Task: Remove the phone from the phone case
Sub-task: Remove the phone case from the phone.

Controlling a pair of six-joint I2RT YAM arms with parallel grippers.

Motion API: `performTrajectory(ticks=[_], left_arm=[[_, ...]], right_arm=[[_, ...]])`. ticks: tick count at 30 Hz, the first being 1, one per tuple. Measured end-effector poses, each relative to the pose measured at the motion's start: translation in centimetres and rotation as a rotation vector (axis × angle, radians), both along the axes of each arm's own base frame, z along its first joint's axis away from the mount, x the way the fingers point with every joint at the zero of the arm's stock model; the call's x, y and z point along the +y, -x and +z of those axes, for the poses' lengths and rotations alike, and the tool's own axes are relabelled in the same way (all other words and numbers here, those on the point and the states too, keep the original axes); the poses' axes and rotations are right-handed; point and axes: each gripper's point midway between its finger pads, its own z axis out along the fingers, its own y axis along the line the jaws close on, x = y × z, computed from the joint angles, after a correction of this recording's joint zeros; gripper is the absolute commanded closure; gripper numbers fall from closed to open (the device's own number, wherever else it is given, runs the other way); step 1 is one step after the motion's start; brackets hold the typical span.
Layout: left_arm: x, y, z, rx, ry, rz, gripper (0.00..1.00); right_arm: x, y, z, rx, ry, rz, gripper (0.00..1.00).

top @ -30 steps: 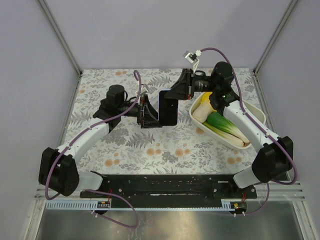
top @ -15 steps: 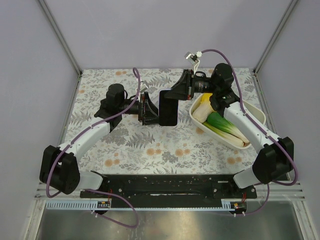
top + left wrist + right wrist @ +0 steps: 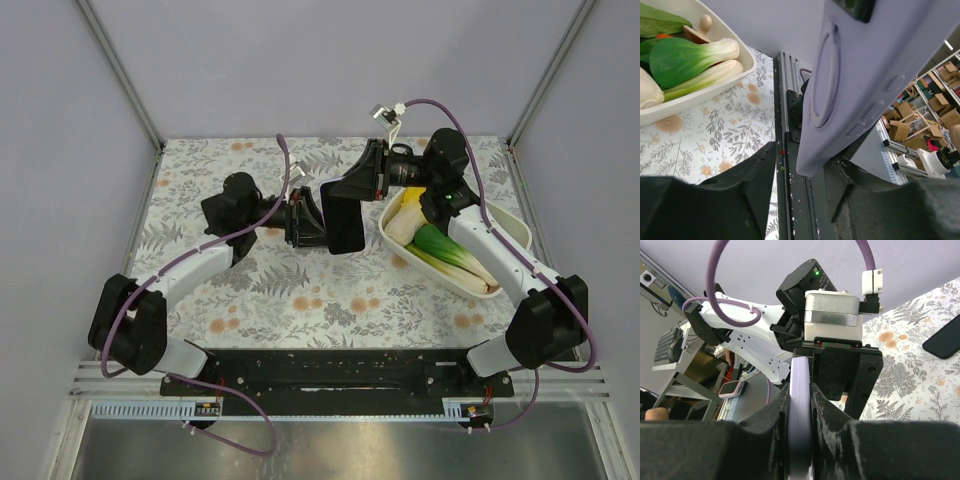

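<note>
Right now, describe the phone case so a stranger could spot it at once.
On the flowered table, left of the white bowl of vegetables, the left gripper and right gripper meet. The phone case is the flat slab between them: pale lilac, while both grippers are black.

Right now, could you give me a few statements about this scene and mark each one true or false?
1. The right gripper clamps the lilac phone case. True.
2. The phone case lies flat on the table. False: it is held up off it.
3. The white dish holds vegetables. True.
4. The dish stands on the table's left half. False: its right half.
5. The table is plain white. False: it has a leaf and flower print.
</note>
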Motion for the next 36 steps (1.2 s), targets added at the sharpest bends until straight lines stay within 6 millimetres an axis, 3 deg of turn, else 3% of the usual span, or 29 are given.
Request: performTrajectory(ticks=[13,21,36], left_arm=[[-0.4,0.7,0.7,0.006,0.055,-0.091,1.0],[-0.3,0.4,-0.4,0.028,0.01,-0.05,1.0],[0.1,-0.3,-1.6,0.075,-0.067,0.067,1.0]], right_arm=[[-0.2,-1.2,-0.7,0.04,0.01,-0.058,1.0],[-0.2,-1.7,-2.0,0.053,0.05,-0.085,0.99],[-0.3,-2.5,-3.5,0.03,0.127,-0.139,0.67]])
